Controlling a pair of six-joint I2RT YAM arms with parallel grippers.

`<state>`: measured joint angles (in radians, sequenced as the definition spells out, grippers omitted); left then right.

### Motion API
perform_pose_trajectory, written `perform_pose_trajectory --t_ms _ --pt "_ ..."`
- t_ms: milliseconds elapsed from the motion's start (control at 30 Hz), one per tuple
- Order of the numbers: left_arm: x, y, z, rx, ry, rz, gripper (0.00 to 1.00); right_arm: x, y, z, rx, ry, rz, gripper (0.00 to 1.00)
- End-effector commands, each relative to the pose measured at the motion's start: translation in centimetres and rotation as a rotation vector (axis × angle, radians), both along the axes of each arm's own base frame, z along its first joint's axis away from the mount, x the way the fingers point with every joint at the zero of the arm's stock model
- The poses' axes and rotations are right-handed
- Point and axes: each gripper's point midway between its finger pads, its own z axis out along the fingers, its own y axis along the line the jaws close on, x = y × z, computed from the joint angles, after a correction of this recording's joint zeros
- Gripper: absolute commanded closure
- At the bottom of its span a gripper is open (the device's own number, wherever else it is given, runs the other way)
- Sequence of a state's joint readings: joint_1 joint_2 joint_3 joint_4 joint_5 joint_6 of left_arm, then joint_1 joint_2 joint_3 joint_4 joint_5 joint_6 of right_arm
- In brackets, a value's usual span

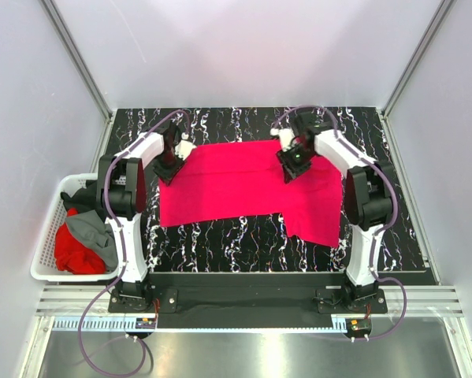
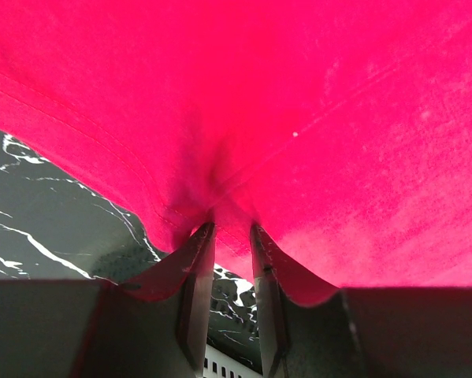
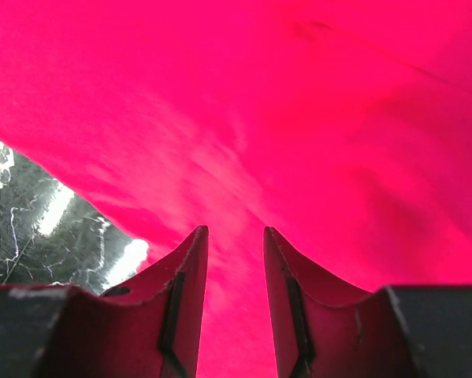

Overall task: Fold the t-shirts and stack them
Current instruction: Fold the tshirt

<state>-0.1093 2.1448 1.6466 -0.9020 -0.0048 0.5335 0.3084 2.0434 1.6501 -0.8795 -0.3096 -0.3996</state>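
- Nearest the lens in the top view, the left arm's base [image 1: 131,293] and the right arm's base [image 1: 360,293] sit at the near edge of the black, white-veined marbled table [image 1: 220,244].
- A white plastic lattice basket [image 1: 40,260] stands just off the table's left edge. It holds a heap of red cloth [image 1: 72,253] with a crumpled grey cloth [image 1: 94,230] on it and black cloth [image 1: 82,197] at the far end.
- A bright crimson-pink cloth t-shirt [image 1: 243,185] lies spread flat across the middle of the table, and its right part reaches closer to the near edge.
- The left gripper [image 1: 171,167] points down at the shirt's far left corner. The right gripper [image 1: 292,161] is over its far right part.
- Only this view shows the shirt's whole outline.
- In the left wrist view, the left gripper [image 2: 232,228] has its dark fingers [image 2: 195,276] drawn almost together. The stitched hem of the t-shirt [image 2: 314,118] puckers at their tips, pinched there, and marbled table shows below the hem.
- In the right wrist view, the right gripper [image 3: 234,232] has fingers [image 3: 184,283] set somewhat wider apart. The t-shirt [image 3: 299,118] fills the gap between them, with creases running towards it. Whether they hold the cloth cannot be told.
- A patch of table shows at the left.
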Motion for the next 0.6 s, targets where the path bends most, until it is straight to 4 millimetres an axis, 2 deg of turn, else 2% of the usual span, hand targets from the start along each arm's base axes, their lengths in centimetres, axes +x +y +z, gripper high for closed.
perform_pose_trajectory --t_ms 0,33,67,200,333,400,567 --pt "0.2 0.3 1.9 -0.001 -0.047 -0.006 0.71 1.4 -4.1 3.7 0.070 -0.062 -0.117 0.59" --pt "0.2 0.4 1.9 -0.001 -0.049 -0.004 0.71 1.4 -4.7 3.6 0.096 -0.049 -0.134 0.59" --pt "0.1 0.4 1.7 -0.001 -0.041 -0.003 0.71 1.7 -6.6 3.5 0.105 -0.039 -0.185 0.60" --pt "0.2 0.3 1.7 -0.002 -0.044 -0.003 0.71 0.8 -9.1 2.1 0.127 0.017 -0.231 0.60" --pt "0.1 0.4 1.8 0.000 -0.043 -0.006 0.71 0.2 -9.8 1.6 0.145 0.034 -0.235 0.61" --pt "0.1 0.4 1.7 0.000 -0.041 -0.009 0.71 0.3 -11.4 1.3 0.164 0.045 -0.278 0.61" --pt "0.2 0.4 1.6 0.003 -0.040 -0.005 0.71 0.3 -12.3 0.7 0.173 0.061 -0.298 0.60"
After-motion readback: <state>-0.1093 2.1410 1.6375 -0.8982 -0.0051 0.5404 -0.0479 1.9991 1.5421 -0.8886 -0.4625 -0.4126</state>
